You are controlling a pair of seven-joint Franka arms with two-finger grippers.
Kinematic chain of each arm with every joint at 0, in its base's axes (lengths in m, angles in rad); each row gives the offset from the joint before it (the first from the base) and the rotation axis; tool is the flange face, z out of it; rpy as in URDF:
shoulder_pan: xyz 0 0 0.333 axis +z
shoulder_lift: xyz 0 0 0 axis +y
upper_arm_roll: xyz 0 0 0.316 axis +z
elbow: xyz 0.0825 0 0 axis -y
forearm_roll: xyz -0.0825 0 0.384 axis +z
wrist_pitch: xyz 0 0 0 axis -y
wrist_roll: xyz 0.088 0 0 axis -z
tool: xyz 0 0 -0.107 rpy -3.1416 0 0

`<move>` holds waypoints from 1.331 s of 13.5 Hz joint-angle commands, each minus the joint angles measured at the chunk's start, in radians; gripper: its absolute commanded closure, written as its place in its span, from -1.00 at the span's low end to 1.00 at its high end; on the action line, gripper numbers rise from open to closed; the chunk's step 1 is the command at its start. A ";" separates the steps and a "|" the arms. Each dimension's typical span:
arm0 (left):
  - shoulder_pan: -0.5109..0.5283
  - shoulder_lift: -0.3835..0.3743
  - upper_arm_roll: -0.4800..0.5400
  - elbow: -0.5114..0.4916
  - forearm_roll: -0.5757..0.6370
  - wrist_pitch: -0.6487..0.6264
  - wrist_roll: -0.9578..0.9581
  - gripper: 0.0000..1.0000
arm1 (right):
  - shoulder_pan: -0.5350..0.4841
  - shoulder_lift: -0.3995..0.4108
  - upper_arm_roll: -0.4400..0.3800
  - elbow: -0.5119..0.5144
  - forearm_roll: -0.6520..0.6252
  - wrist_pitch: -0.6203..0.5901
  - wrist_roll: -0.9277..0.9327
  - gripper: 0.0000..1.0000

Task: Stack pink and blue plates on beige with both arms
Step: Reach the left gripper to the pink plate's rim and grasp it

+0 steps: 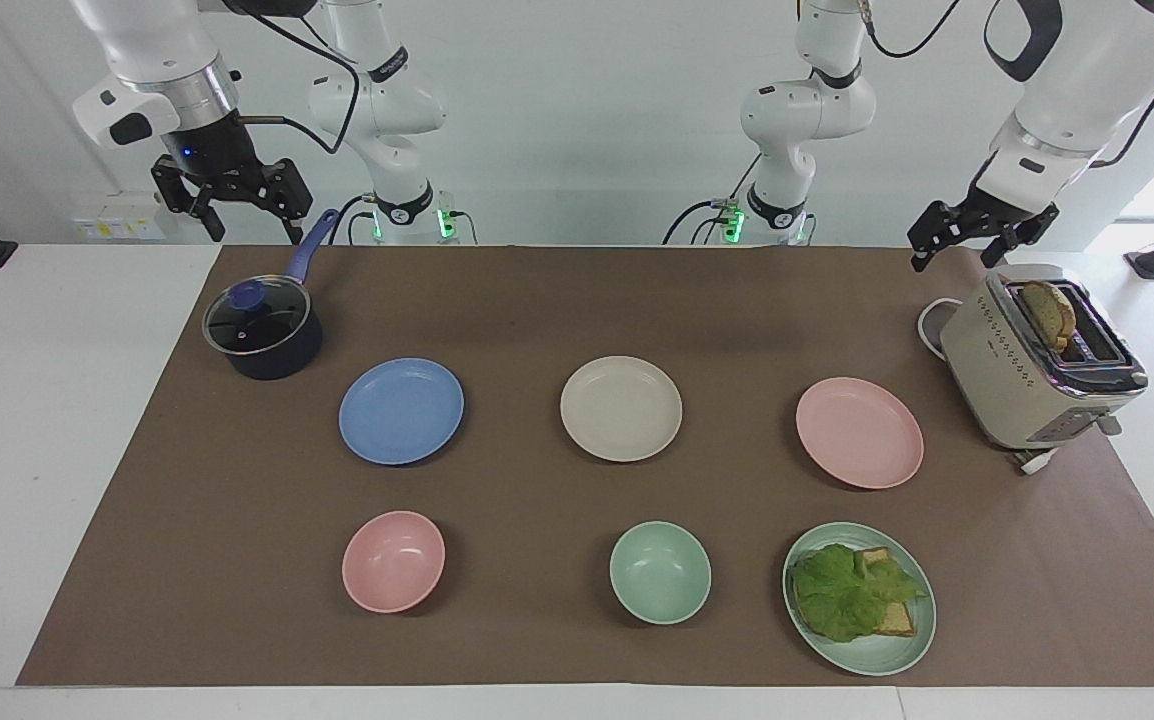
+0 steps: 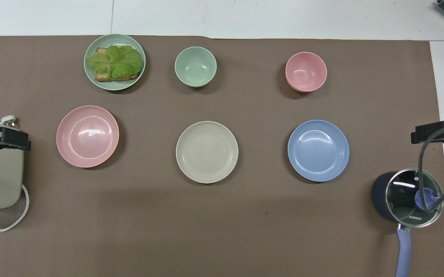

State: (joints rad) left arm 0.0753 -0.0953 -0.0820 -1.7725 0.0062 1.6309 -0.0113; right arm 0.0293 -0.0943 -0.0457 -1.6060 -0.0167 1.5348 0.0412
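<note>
- Nearest the robots, at the right arm's end of the mat: dark saucepan with glass lid and blue handle
- Up in the air over the table edge beside that saucepan: right gripper, fingers spread apart, nothing between them
- At the left arm's end, partly off the mat: beige toaster with a slice of bread standing in a slot, white cord looped beside it
- By the toaster's end away from the robots, raised: left gripper, fingers apart, holding nothing; seen from overhead as a black bar across the toaster's top
- One row farther out, three plates of equal size, flat on the mat and well apart from one another, none stacked
- Toward the right arm's end, just past the saucepan: blue plate
- Between the other two, mid-table: beige plate, bare
- Toward the left arm's end, near the toaster: pink plate
- Farthest row, again three dishes spaced apart
- Out from the blue plate: small pink bowl
- Out from the beige plate: small green bowl
- Out from the pink plate: green plate carrying toast under a lettuce leaf
- Both grippers clear of every plate
</note>
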 commanded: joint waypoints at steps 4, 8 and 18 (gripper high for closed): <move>0.044 0.069 -0.002 -0.157 -0.022 0.237 0.010 -1.00 | -0.006 -0.013 0.000 -0.008 0.004 -0.010 -0.020 -1.00; 0.050 0.187 -0.001 -0.195 -0.022 0.360 0.049 -1.00 | -0.006 -0.013 0.000 -0.008 0.004 -0.012 -0.020 -1.00; 0.097 0.298 -0.001 -0.286 -0.022 0.538 0.059 -1.00 | -0.006 -0.013 0.000 -0.008 0.004 -0.012 -0.020 -1.00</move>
State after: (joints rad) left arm 0.1626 0.2004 -0.0776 -2.0207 -0.0004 2.1149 0.0302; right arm 0.0293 -0.0943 -0.0457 -1.6060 -0.0167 1.5348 0.0412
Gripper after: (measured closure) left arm 0.000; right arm 0.000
